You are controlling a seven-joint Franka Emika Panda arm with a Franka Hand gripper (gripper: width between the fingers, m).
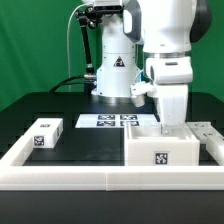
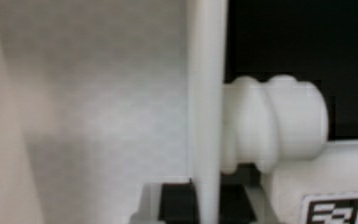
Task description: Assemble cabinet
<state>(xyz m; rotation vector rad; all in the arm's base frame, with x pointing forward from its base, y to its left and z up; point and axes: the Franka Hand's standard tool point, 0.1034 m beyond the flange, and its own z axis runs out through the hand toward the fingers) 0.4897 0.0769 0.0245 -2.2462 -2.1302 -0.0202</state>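
The cabinet body (image 1: 160, 148) lies on the table (image 1: 30, 105) against the low border frame (image 1: 80, 175), its tagged face towards the exterior camera and its longer side seemingly running across that view. The fingers (image 1: 170, 120) point straight down at the body's rear top edge, gripping it, one on each side. Their tips are hidden there, but they are nearly shut on that thin edge. The wrist view is blurred: a thin upright white edge (image 2: 202, 100) stands beside a rounded ribbed white part (image 2: 274, 115). The coming move probably turns on that edge lying between the fingers. A small tagged block (image 1: 45, 133) sits well apart from the body, the marker board (image 1: 108, 120) behind it, another white piece (image 1: 205, 130) just beside, leaving little room there.
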